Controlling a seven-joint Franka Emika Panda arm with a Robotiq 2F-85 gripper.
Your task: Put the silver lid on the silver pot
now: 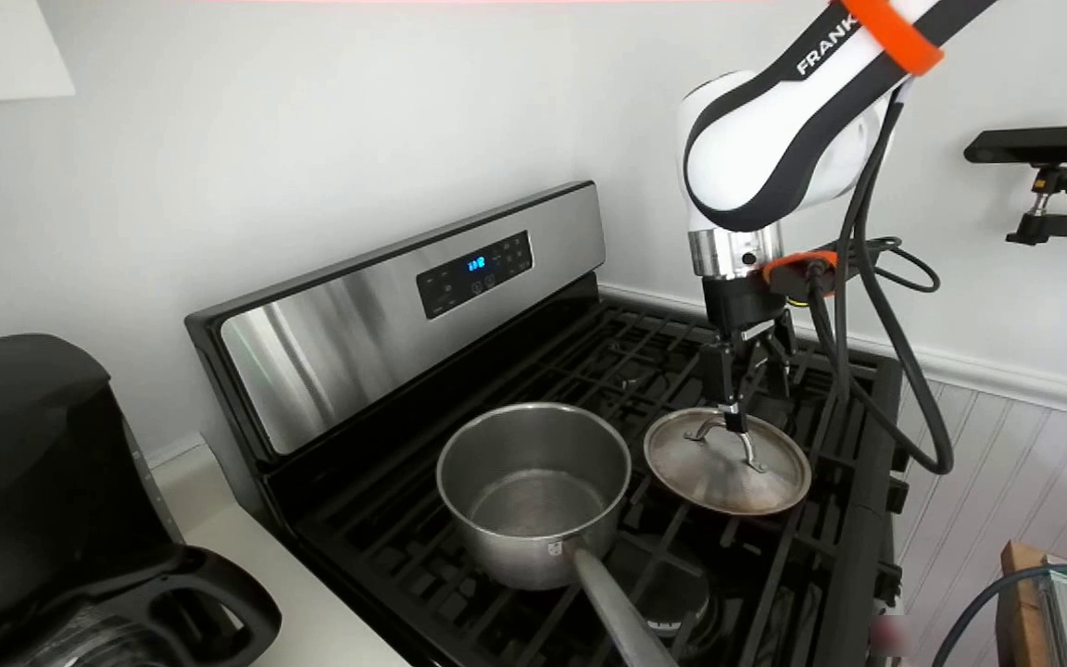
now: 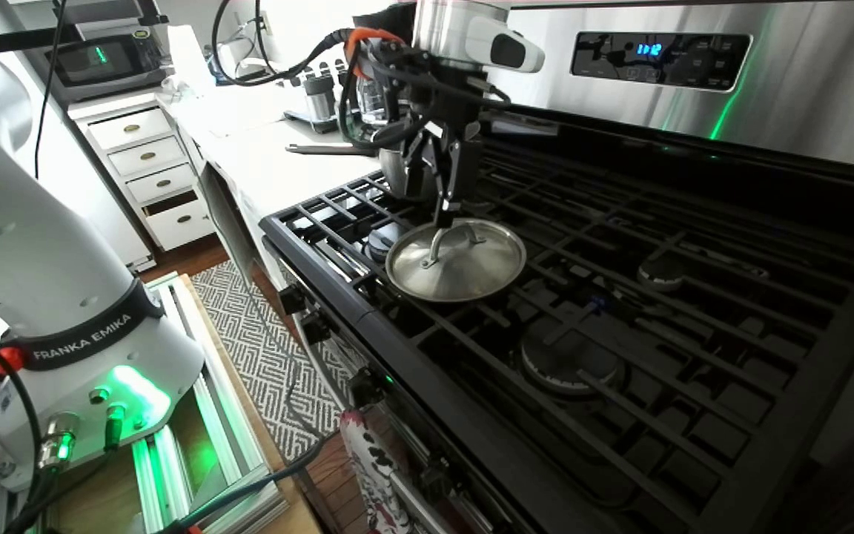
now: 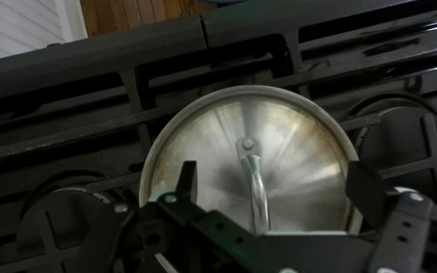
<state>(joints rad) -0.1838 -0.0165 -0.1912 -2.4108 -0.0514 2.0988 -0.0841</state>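
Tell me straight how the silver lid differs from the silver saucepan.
The silver lid is a shallow disc; the silver saucepan is deep and straight-sided. The lid carries a short arched handle across its top, while the saucepan has one long handle off its side. The open pincer is over the lid, not the saucepan. Both are round, silver-coloured metal and rest on the stove grates.

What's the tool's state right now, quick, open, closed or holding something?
Tool: open, holding nothing; in the wrist view, the handle of the silver lid shows between its spread fingers.
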